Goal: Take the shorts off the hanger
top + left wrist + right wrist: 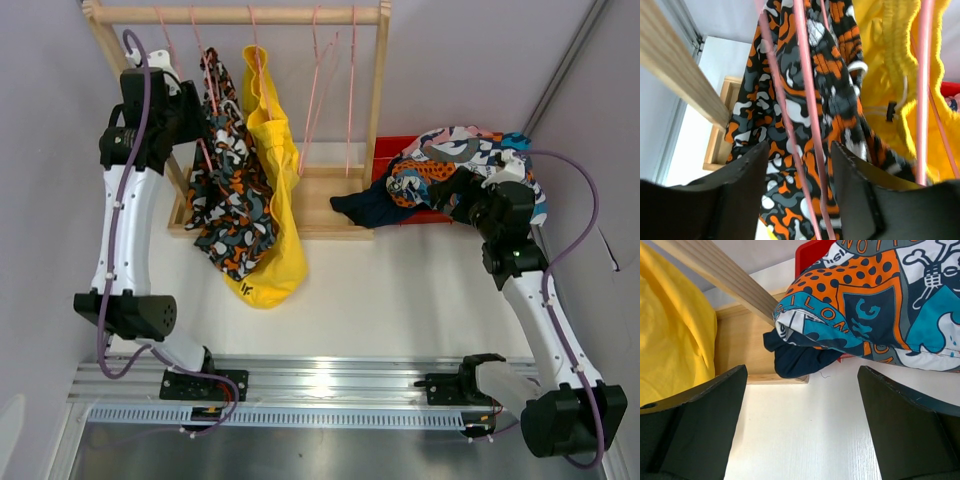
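The orange-black-white camouflage shorts point(228, 190) and the yellow shorts point(272, 200) hang on pink hangers from the wooden rack point(240, 15). My left gripper point(200, 115) is open up at the camouflage pair. In the left wrist view two pink hanger wires point(807, 125) run between the fingers of the left gripper point(800, 200), with the camouflage shorts point(790, 110) behind and the yellow shorts point(895, 60) to the right. The blue-orange-white print shorts point(460, 160) and the navy shorts point(365, 208) lie piled at the right. My right gripper point(462, 190) is open and empty beside that pile. The pink pair lies on that pile too.
A red bin point(395, 150) holds the pile beside the rack's right post. Several empty pink hangers point(320, 90) hang at the rack's right half. The right wrist view shows the right gripper point(800, 430) over white table, with the navy shorts point(800, 360), the print shorts point(880, 305) and the rack base point(740, 345) ahead.
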Robot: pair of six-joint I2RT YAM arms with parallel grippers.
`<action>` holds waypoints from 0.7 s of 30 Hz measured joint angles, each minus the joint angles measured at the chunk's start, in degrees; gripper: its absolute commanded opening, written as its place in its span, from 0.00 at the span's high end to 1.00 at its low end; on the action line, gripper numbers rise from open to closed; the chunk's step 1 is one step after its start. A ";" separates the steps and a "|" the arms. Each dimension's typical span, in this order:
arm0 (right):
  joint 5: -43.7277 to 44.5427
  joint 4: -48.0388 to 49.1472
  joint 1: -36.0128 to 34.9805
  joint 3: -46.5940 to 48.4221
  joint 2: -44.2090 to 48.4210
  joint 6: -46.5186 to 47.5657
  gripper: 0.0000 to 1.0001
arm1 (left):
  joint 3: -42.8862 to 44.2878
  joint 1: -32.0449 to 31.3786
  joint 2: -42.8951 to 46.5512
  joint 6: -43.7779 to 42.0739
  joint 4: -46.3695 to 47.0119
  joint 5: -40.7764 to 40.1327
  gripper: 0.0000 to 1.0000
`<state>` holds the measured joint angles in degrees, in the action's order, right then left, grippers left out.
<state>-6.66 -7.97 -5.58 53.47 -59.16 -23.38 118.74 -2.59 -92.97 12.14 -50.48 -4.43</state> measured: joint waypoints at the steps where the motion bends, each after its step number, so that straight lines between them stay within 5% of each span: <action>1: 0.11 -0.63 -0.09 0.00 0.81 0.00 0.00 | -1.16 0.00 1.25 -0.20 -0.11 0.11 0.36; 8: 0.68 -4.35 -0.63 0.00 6.03 -0.13 0.00 | -5.79 0.00 10.32 -0.63 -1.46 0.61 0.20; 13: 1.49 -6.80 -1.31 0.00 9.29 -0.15 0.01 | -5.51 0.00 17.42 -0.57 -3.39 2.01 0.19; 21: 2.38 -10.97 -2.38 3.43 7.56 0.07 0.00 | -6.03 -0.87 26.38 2.08 2.62 16.74 0.19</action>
<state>-4.27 -18.94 -7.97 56.90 -51.59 -23.31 112.71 -3.46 -66.59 14.22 -47.86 12.32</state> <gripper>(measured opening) 0.993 0.810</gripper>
